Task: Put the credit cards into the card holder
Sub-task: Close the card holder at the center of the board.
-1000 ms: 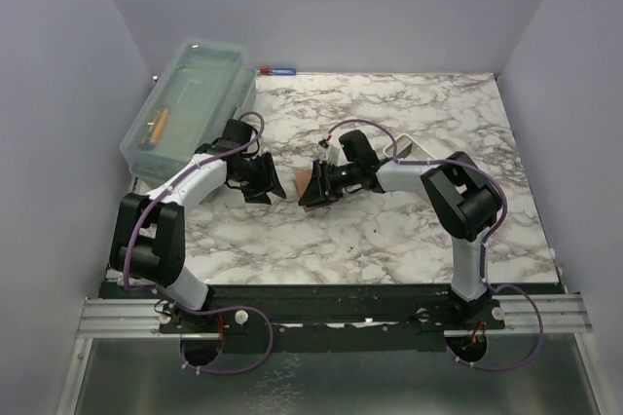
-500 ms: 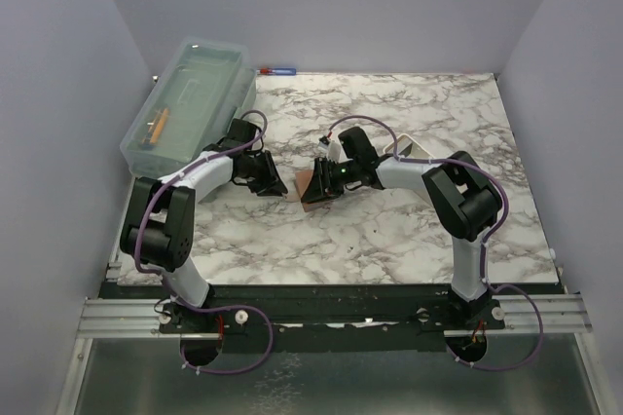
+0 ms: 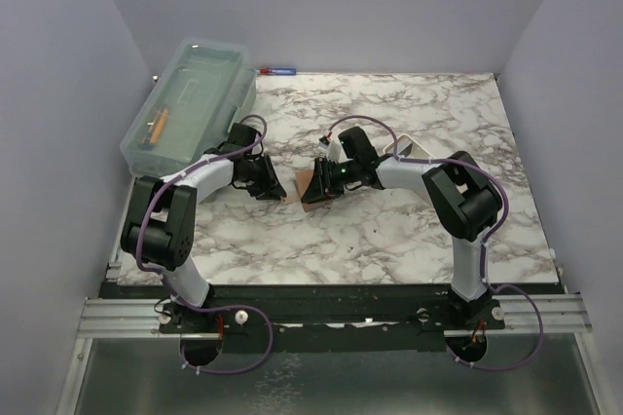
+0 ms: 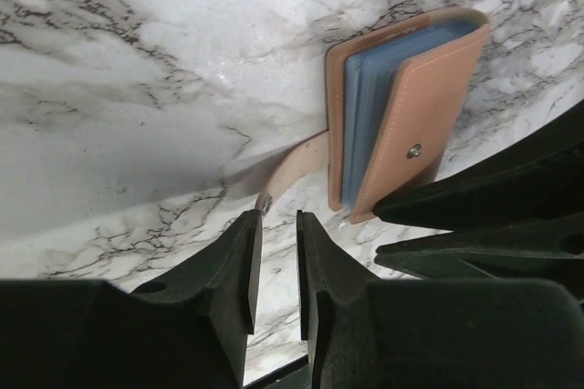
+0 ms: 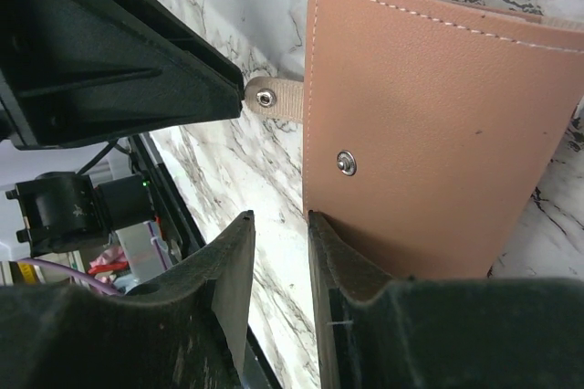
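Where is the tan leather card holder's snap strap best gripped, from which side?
Probably the strap at its free snap end, from the side of the left gripper: it curves up off the marble tabletop, poking out from under the card holder, which covers its other end.

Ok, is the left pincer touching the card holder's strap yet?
Cannot tell. Left wrist view: the strap ends right at the left pincer tips, whether pressed or hovering is unclear.
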Tool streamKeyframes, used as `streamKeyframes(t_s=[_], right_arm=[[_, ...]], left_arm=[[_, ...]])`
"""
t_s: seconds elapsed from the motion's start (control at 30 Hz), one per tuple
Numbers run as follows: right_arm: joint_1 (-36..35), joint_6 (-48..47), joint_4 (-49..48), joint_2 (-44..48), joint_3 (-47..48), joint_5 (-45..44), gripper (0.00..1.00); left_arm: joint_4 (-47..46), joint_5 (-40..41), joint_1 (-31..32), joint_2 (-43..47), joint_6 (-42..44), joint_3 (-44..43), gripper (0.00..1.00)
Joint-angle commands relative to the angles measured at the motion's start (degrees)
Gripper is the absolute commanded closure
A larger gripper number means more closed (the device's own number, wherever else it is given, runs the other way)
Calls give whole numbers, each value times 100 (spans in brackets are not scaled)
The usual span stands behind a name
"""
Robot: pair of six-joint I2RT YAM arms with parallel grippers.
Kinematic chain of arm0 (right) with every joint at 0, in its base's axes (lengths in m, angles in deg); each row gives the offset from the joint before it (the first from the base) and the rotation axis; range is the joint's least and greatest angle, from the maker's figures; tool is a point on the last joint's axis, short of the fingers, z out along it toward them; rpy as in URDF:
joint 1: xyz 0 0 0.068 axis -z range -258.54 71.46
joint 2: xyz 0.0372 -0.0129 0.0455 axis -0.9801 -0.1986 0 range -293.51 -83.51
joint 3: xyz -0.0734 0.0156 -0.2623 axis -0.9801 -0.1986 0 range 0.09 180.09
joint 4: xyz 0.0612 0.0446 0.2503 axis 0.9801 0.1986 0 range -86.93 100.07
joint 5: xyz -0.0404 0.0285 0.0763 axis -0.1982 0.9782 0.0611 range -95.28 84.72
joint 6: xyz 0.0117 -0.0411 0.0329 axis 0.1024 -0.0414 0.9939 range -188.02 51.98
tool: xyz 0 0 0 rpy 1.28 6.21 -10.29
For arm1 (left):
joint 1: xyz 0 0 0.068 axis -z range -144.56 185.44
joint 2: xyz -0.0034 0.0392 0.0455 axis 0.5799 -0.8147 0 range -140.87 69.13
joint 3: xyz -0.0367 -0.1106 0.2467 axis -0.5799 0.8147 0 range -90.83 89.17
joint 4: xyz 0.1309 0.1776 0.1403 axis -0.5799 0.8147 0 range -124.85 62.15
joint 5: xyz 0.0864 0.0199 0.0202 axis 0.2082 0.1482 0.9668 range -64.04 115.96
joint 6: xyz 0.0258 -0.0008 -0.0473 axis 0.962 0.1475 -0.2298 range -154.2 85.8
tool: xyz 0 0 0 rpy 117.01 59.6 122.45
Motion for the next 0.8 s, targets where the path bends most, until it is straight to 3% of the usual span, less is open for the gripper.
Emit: streamKeyframes(t_s=[0.0, 0.3, 0.53, 0.77], right_arm=[[33, -164, 210, 33, 65, -213, 67], [33, -182, 213, 8, 48, -214, 67], [33, -195, 230, -3, 49, -198, 67], [33, -200, 239, 20, 48, -225, 67]], left_arm=[[-19, 305, -24, 276, -14, 165, 72], [-23, 432, -19, 219, -67, 194, 67], [-130, 303, -19, 109, -113, 123, 80], [-247, -50, -24, -18, -217, 166, 85]])
